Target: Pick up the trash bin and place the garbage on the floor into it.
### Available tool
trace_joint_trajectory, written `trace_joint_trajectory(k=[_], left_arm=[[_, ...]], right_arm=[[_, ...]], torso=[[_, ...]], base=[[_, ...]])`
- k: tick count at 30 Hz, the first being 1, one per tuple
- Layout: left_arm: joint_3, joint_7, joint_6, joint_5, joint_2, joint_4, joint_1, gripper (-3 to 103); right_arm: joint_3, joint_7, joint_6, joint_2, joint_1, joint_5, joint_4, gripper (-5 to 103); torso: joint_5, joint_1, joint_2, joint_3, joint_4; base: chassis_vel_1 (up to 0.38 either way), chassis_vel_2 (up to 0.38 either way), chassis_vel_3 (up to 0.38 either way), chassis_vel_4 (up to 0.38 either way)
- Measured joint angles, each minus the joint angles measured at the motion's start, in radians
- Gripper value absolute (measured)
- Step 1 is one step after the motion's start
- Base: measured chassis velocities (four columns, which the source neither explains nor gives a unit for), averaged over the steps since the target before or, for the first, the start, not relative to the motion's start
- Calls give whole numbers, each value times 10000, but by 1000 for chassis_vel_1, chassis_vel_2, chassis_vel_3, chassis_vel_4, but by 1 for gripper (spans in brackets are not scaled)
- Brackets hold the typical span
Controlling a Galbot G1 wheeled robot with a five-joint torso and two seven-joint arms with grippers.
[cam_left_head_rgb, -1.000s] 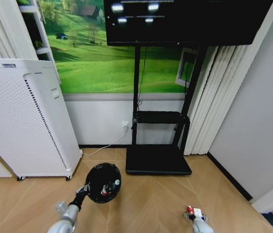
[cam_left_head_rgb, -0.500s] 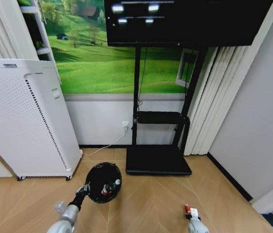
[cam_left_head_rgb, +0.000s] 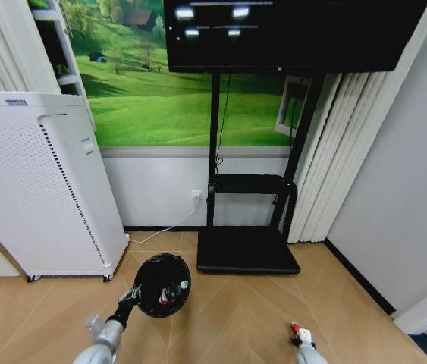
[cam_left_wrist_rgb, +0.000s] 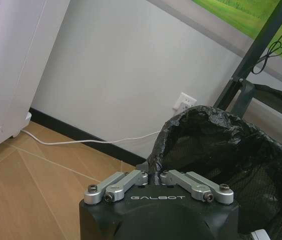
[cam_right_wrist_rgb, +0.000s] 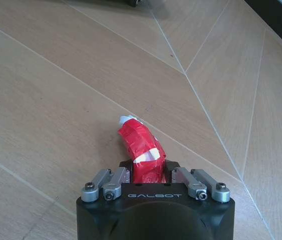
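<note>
Room: wooden floor [cam_left_head_rgb: 236, 318] is stretching out under a big white machine [cam_left_head_rgb: 39, 182] and a TV stand [cam_left_head_rgb: 247, 250].
Trash bin [cam_left_head_rgb: 162, 285]: black, bag-lined, left gripper [cam_left_wrist_rgb: 158, 176] is pinching its rim.
Change: right gripper [cam_right_wrist_rgb: 149, 175] is sinking lower in the head view.
Garbage [cam_right_wrist_rgb: 141, 149]: red-and-white wad, squeezed between its fingers, not binned yet.

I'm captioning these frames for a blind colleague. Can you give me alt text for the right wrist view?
The right end effector is shut on a red-and-white wad of garbage, still resting on the floor of light tan wooden parquet. Pale seams cross the boards.
</note>
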Motion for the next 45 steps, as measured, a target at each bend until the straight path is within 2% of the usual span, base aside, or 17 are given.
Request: trace_joint_trajectory(k=[10, 14, 16, 17, 20, 22, 24, 27, 28, 29, 30, 32, 33, 37, 39, 41, 45], left_arm=[[22, 5, -4, 0, 12, 65, -26, 5], [125, 30, -5, 68, 43, 249, -128, 5], [161, 46, -5, 96, 51, 315, -162, 5], [214, 81, -5, 124, 66, 418, -214, 5], [290, 114, -5, 172, 117, 543, -284, 5], [380, 140, -6, 242, 197, 696, -384, 5], [427, 149, -6, 280, 238, 777, -434, 5], [543, 238, -16, 449, 329, 1019, -590, 5], [543, 238, -16, 449, 329, 1019, -590, 5], [559, 331, -29, 619, 336, 1106, -589, 5], [559, 331, -29, 619, 336, 1106, -589, 5], [622, 489, -82, 897, 379, 1221, -583, 5], [704, 581, -101, 1069, 418, 1274, -589, 5], [848, 740, -152, 1381, 480, 1314, -589, 5], [916, 765, -156, 1454, 501, 1346, -618, 5], [1195, 809, -166, 1561, 571, 1424, -780, 5], [1503, 842, -194, 1659, 614, 1485, -921, 5]], right_arm=[[25, 45, -2, -9, -106, 86, 237, 32], [37, 110, 37, -161, -448, 310, 951, 32], [73, 118, 77, -266, -588, 336, 1245, 31], [154, 137, 125, -443, -836, 399, 1707, 30], [295, 135, 273, -707, -1309, 503, 2515, 30], [553, 71, 677, -1001, -1911, 400, 3641, 30], [651, 5, 891, -1076, -2153, 279, 4115, 30], [884, -195, 1471, -1281, -2952, 133, 5847, 30], [884, -195, 1471, -1281, -2952, 133, 5847, 30], [843, -325, 1701, -1361, -3257, 161, 6678, 30], [843, -325, 1701, -1361, -3257, 161, 6678, 30], [742, -729, 2242, -1444, -3740, -2, 7865, 30], [671, -1055, 2625, -1451, -4085, -231, 8587, 30], [375, -1726, 3404, -1451, -4784, -901, 10020, 30], [286, -1925, 3581, -1446, -5014, -1080, 10363, 30], [35, -2446, 4034, -1421, -5635, -1551, 11179, 30], [-280, -3027, 4407, -1366, -6111, -1972, 11838, 30]], torso=[[9, 0, -1, 2, 3], [30, 3, -4, 4, 0], [23, 3, -4, 4, 3], [6, 3, -4, 3, 4], [16, 3, -4, 3, 2], [3, 3, -4, 1, 1], [3, 3, -4, 2, 0], [2, 2, -2, 1, 1], [2, 2, -2, 1, 1], [4, 3, -2, 1, 0], [4, 3, -2, 1, 0], [3, 2, -1, 0, 9], [3, 2, -2, 1, 3], [3, 1, -1, -1, 1], [5, 1, -1, 0, 6], [0, 0, -1, -1, 1], [2, 0, -1, -1, -2]], base=[[0, 0, 0, 0], [0, 0, 0, 0], [0, 0, 0, 0], [0, 0, 0, 0], [0, 0, 0, 0], [0, 0, 0, 0], [0, 0, 0, 0], [0, 0, 0, 0], [0, 0, 0, 0], [0, 0, 0, 0], [0, 0, 0, 0], [0, 0, 0, 0], [0, 0, 0, 0], [0, 0, 0, 0], [0, 0, 0, 0], [0, 0, 0, 0], [0, 0, 0, 0]])
